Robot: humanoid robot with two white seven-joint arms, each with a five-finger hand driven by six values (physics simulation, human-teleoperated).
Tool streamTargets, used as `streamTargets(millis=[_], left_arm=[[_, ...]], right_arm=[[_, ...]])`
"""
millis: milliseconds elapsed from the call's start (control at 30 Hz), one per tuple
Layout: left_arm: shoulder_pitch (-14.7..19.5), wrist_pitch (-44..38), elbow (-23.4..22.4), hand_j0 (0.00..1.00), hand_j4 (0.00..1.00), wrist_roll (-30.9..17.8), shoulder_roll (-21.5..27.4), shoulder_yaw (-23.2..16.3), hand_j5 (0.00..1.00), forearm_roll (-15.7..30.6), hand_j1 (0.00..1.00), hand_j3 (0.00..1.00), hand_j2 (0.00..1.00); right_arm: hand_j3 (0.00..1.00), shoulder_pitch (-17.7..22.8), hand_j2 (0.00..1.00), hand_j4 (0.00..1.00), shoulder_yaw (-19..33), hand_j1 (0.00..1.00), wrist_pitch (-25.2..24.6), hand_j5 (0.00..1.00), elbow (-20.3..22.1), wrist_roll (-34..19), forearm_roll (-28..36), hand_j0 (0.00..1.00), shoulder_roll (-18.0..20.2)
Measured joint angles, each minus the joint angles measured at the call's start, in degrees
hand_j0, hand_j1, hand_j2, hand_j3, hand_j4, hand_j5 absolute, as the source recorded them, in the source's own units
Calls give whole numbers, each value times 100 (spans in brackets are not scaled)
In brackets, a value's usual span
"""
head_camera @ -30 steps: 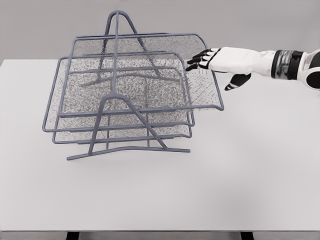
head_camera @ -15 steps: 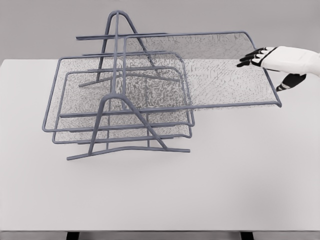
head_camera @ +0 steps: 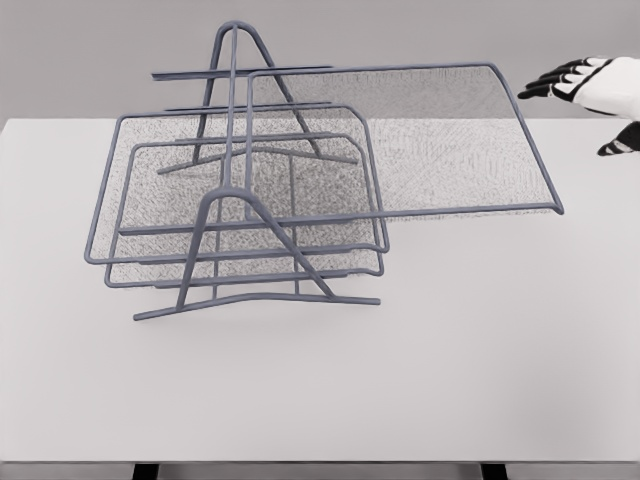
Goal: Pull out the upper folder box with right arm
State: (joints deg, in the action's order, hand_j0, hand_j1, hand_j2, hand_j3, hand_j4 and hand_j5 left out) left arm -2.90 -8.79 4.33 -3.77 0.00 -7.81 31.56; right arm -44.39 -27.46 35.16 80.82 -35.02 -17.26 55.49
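Grey wire-mesh upper folder box (head_camera: 440,140): slid out toward 3 o'clock from the grey three-tier wire rack (head_camera: 235,200) on the white table (head_camera: 400,370). White right hand (head_camera: 590,85): fingers spread, holding nothing, just clear of box's 2 o'clock corner.

You see the upper folder box (head_camera: 440,140), a grey wire-mesh tray, slid far out to the right of its rack (head_camera: 232,170). It lies level, its left part between the rack's frames, its right end overhanging the bench (head_camera: 400,380).
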Motion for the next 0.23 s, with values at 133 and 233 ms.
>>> streamTargets(millis=[133,233], left_arm=[[0,0,0,100,100,0,0,0,100,0,100,100,100],[-18,-8,0,100,100,0,0,-1,100,0,100,100,100]], right_arm=[[100,-26,100,100,-206,100,-1,100,958,0,621,100,256],[100,18,100,100,-286,100,-1,100,1322,-1,872,100,189]])
